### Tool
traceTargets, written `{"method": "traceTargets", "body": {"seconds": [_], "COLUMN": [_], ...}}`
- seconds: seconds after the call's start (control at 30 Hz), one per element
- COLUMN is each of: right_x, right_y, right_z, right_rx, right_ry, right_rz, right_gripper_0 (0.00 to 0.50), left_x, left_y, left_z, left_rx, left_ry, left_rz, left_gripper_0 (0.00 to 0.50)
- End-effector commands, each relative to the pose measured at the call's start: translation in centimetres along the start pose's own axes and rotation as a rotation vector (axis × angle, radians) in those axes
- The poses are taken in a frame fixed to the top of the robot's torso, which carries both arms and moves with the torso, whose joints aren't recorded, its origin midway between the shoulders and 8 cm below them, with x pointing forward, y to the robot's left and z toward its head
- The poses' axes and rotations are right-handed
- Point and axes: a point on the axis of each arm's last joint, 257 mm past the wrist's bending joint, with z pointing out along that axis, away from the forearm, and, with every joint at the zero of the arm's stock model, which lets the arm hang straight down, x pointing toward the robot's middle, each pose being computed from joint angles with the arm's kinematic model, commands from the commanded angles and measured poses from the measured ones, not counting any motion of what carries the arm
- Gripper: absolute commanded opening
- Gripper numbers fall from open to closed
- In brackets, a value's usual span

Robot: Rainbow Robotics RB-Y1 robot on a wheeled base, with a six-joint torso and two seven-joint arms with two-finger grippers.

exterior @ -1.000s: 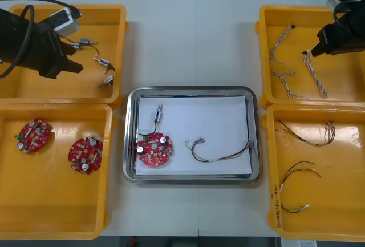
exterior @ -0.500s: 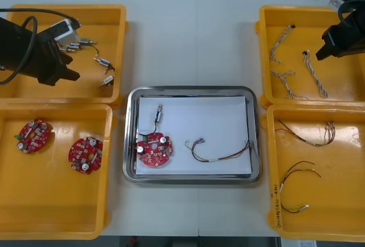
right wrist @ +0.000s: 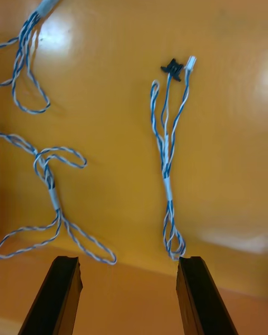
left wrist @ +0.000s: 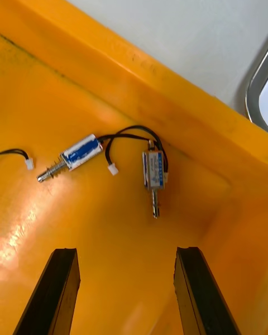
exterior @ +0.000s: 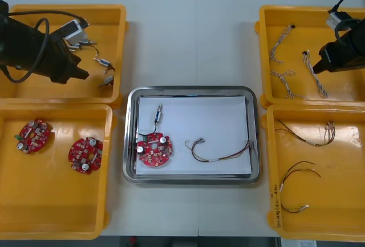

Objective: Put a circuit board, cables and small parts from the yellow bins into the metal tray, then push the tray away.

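Note:
My left gripper (exterior: 81, 74) hovers open inside the far left yellow bin (exterior: 122, 41), just short of the small metal parts (exterior: 103, 62). In the left wrist view two of those parts (left wrist: 153, 173) lie beyond my open gripper (left wrist: 126, 251). My right gripper (exterior: 319, 60) hangs open over the far right yellow bin (exterior: 263, 47), above the twisted blue and white cables (exterior: 315, 73). One such cable (right wrist: 167, 162) lies just ahead of the right gripper (right wrist: 127, 259). The metal tray (exterior: 130, 173) holds a red circuit board (exterior: 154, 149), a small metal part (exterior: 158, 113) and a red and yellow cable (exterior: 219, 151).
Two more circuit boards (exterior: 34, 134) lie in the near left bin (exterior: 108, 201). Black cables (exterior: 299, 170) and red and yellow ones (exterior: 308, 136) rest in the near right bin (exterior: 271, 201). Bare table runs between the bins beyond the tray.
My left gripper drew back to the left, then came right again towards the small metal parts. The right gripper shifted slightly towards the table's near side over the blue and white cables.

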Motion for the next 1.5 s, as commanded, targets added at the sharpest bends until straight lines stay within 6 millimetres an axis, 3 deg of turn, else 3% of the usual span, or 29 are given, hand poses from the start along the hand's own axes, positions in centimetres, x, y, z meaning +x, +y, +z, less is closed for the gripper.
{"method": "traceTargets", "body": {"seconds": [0.03, 0.33, 0.77, 1.23, 1.5], "right_x": [-1.7, -2.6, -1.2, -1.5, -0.8], "right_y": [-0.7, -1.2, -1.6, -2.5, -2.6], "right_z": [-0.2, 1.4, 4.9, 6.6, 8.1], "right_rx": [0.074, 0.147, 0.16, 0.171, 0.152], "right_ry": [-0.057, -0.099, -0.105, -0.138, -0.13], "right_rz": [-0.038, -0.087, -0.107, -0.088, -0.061], "right_gripper_0": [0.5, 0.5, 0.5, 0.5, 0.5], "left_x": [-3.1, -3.6, -4.2, -4.1, -4.0], "left_y": [0.5, 0.3, -0.4, -1.6, -1.7], "left_z": [0.4, 1.8, 4.2, 6.1, 6.4], "left_rx": [-0.017, -0.018, -0.012, -0.011, -0.015], "left_ry": [-0.03, -0.029, -0.03, -0.011, -0.009], "left_rz": [0.005, -0.003, -0.026, -0.04, -0.051], "left_gripper_0": [0.5, 0.5, 0.5, 0.5, 0.5]}}
